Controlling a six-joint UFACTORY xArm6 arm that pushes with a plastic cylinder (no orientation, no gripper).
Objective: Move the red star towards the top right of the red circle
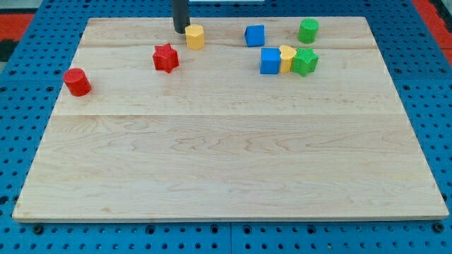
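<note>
The red star (165, 58) lies on the wooden board (226, 162) at the upper left. The red circle (77, 82), a short cylinder, stands to the star's left and a little lower, near the board's left edge. My tip (181, 30) is near the view's top, touching the left side of a yellow block (195, 36). The tip is above and slightly right of the red star, apart from it.
A blue cube (255, 35) and a green cylinder (308, 30) stand at the upper right. Below them a blue cube (270, 61), a yellow block (287, 58) and a green block (305, 62) sit in a touching row.
</note>
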